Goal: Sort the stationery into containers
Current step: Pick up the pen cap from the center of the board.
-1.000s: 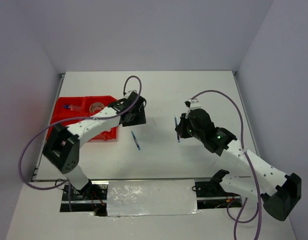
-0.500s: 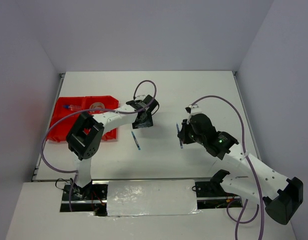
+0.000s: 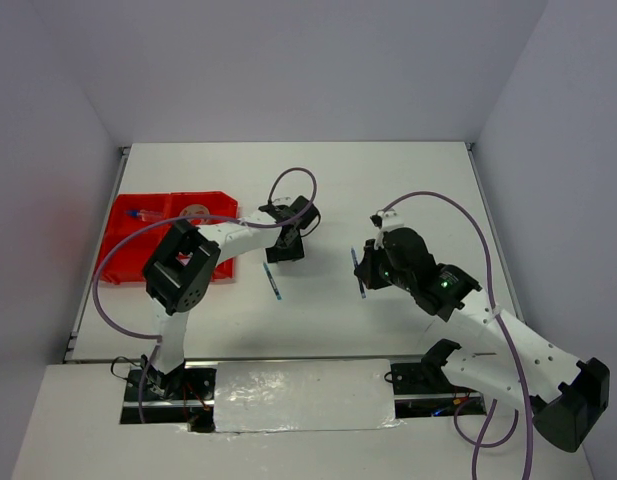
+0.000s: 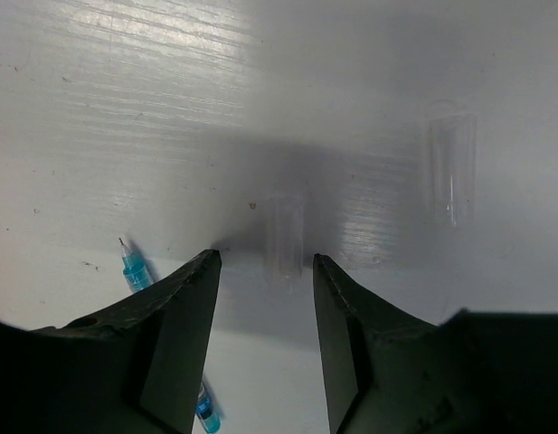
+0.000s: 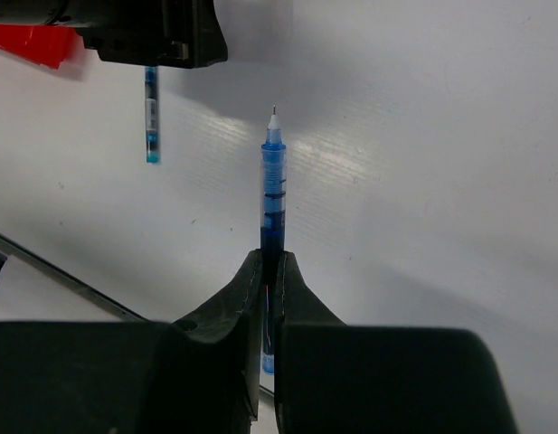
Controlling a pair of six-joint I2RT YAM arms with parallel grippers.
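Top external view shows my left jaws hanging over the middle of the tabletop, just beyond a loose blue pen that lies flat there. In the left wrist view they stand partly open with nothing gripped. A small clear tube lies on the tabletop in the gap between the fingertips, and I cannot tell whether either one touches it. A second clear tube lies apart to the right.

My right jaws are clamped tight on a held blue pen, gripped near its middle with its tip pointing forward, above the tabletop.

The red tray sits at the left edge, well apart from both pens. A tape roll and a tray pen lie in its far compartments.
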